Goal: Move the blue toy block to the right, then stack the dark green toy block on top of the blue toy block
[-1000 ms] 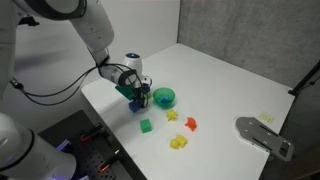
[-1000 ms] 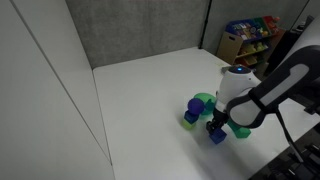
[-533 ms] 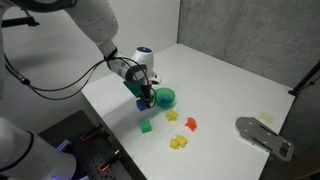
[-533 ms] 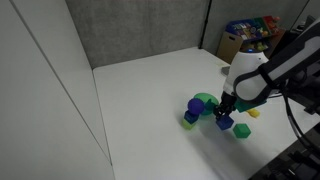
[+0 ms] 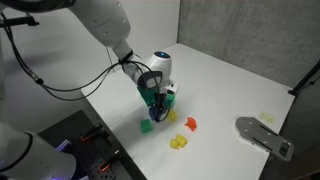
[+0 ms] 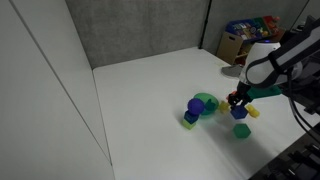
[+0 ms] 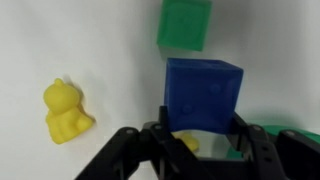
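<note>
The blue toy block [image 7: 203, 92] sits clamped between the two fingers of the pincer [image 6: 238, 105], which has closed on its opposite flat sides. In the wrist view the block's top and front faces are bare. It looks to hang well clear of the worktop [image 6: 140, 90], though I can't be sure of the gap. The dark green toy block [image 7: 184, 24] lies loose on the worktop just beside it, on the near side in an exterior view [image 6: 241, 130], and nothing touches it.

Both cubes look small, stiff and light, with smooth faces, so I'd expect them to carry easily but to slip or twist if pinched off-centre. The safest hold is square across two parallel sides, midway up, leaving the flat top free for stacking.

To the left in that exterior view stands a round teal bowl [image 6: 205, 100]. A little yellow toy [image 7: 64, 110] lies off to the left in the wrist view, well apart from both cubes.
</note>
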### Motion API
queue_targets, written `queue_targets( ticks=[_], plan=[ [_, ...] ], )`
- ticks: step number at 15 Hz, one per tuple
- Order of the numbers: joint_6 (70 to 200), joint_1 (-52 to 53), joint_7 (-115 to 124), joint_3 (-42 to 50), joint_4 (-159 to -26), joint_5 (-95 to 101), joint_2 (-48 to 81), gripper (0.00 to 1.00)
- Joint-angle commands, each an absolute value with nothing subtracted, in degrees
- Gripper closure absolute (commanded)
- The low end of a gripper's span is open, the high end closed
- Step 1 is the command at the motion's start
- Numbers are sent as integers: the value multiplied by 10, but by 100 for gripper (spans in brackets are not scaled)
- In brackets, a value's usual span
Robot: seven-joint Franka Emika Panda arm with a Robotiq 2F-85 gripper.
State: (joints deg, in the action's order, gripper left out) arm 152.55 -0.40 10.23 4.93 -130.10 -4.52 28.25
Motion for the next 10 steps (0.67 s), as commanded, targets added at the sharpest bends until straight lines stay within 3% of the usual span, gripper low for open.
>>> queue_targets(
  ticks=[1, 8, 9, 10],
  plan=[
    [1513, -27, 113, 69, -1273, -50, 304, 69],
    [1540, -69, 105, 78, -1234, -64, 357, 69],
    [1542, -71, 103, 77, -1233, -64, 360, 19],
    [1546, -72, 102, 76, -1234, -63, 361, 18]
  ],
)
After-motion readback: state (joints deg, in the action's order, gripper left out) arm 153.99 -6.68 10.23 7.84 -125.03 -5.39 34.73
